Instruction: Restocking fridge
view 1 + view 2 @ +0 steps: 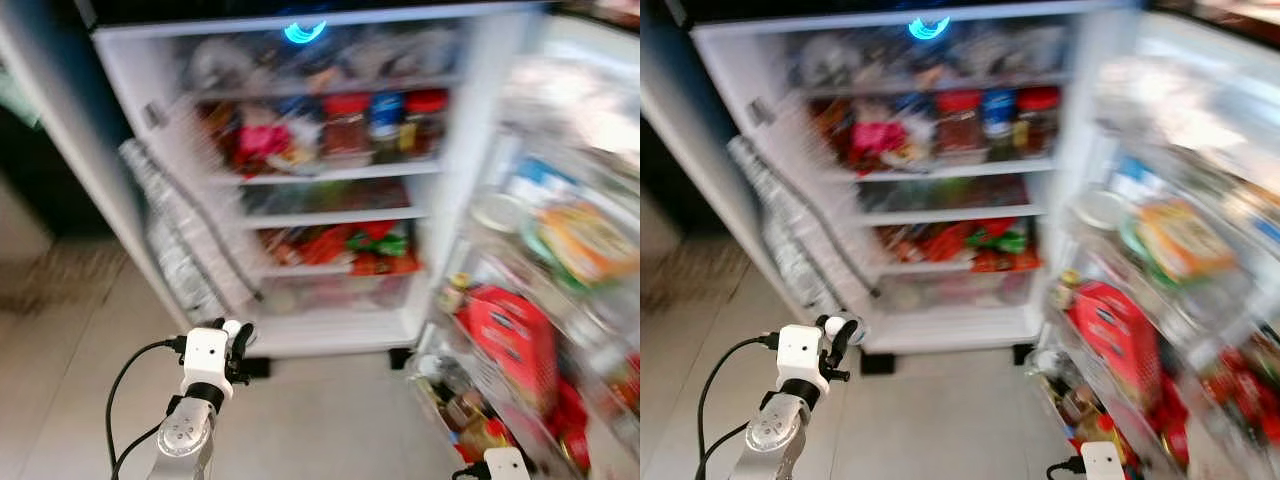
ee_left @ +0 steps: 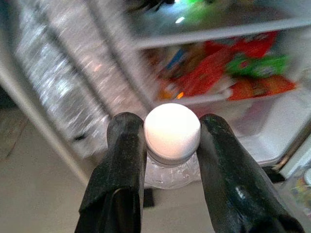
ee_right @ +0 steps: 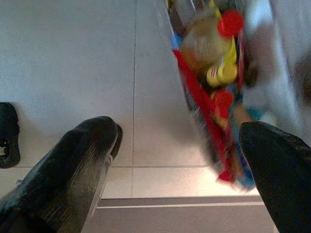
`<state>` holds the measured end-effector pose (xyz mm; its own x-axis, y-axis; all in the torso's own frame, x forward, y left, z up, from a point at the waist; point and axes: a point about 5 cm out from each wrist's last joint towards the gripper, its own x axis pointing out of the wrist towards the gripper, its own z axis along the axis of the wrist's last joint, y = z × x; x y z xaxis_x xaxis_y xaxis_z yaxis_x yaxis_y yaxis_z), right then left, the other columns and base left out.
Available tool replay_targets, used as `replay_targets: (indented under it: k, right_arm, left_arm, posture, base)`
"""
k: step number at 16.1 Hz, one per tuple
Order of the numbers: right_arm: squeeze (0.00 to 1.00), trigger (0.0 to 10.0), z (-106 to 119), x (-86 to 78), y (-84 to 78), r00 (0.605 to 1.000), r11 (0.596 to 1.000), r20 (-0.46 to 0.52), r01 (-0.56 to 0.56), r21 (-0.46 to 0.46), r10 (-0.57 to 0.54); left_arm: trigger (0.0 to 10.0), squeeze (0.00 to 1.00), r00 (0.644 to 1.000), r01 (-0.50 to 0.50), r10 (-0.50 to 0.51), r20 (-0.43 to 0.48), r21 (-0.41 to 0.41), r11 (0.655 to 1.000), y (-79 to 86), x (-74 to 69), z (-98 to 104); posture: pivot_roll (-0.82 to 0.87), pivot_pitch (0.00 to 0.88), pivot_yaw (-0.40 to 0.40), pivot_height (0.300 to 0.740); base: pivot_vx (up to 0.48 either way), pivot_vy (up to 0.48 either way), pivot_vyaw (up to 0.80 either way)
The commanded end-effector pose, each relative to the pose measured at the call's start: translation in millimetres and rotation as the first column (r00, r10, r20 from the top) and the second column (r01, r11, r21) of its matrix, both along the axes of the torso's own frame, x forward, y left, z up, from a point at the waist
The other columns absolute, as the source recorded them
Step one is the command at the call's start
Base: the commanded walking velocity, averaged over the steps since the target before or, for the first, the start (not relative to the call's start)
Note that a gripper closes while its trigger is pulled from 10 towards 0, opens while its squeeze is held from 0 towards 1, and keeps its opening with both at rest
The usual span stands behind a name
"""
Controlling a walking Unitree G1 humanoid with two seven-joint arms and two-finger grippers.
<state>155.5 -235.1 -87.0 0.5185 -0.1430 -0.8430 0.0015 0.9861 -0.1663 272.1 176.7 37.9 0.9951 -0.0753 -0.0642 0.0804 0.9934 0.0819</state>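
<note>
Two fingers of our left end effector (image 2: 167, 160) pinched a bottle (image 2: 172, 138) by its cap; it might slip. Our right end effector (image 3: 180, 160) gaped wide, empty, low right.

Probably a home kitchen: open, well-stocked fridge (image 1: 330, 180) standing on a tiled floor (image 1: 70, 350).

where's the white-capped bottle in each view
Left eye view: the bottle sits low and left of centre, held in the left gripper before the open fridge.
Right eye view: low left.
Left wrist view: centre, white cap between the two black fingers.
Right wrist view: not in it.
Shared landmark: the shelf of red and green packets.
</note>
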Motion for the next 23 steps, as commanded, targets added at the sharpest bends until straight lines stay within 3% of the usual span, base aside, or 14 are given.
replay_targets:
  k: [1,19,21,23]
  right_arm:
    - [0.0,10.0,2,6.2,3.4,1.0,1.0,0.029,-0.008,0.005,0.008]
    - [0.0,10.0,0,0.9,5.7,1.0,0.999,0.016,-0.019,0.044,0.019]
    - [0.0,10.0,0,1.1,5.5,1.0,0.999,0.019,-0.01,0.05,0.009]
    - [0.0,10.0,0,1.6,5.7,1.0,0.998,0.026,-0.001,0.06,0.0]
  left_arm:
    - [10.0,0.0,1.0,-0.006,0.006,-0.025,-0.001,1.0,3.5,-2.7,-3]
    - [10.0,0.0,0.999,0.011,-0.012,-0.031,-0.011,1.0,-0.9,-4.5,3]
    - [10.0,0.0,0.999,0.025,-0.025,-0.035,-0.02,0.999,-2.6,-3.8,4]
    - [10.0,0.0,0.992,0.115,-0.117,-0.046,-0.045,0.992,-11.5,-3.1,6]
  posture:
    - [-0.02,0.106,0.022,0.74]
    - [-0.01,0.157,0.021,0.74]
    - [0.0,0.159,0.022,0.74]
    - [0.0,0.161,0.023,0.74]
  base:
    - [0.281,0.0,0.65]
    - [0.273,0.0,0.0]
    - [0.264,0.0,0.0]
    - [0.259,0.0,0.0]
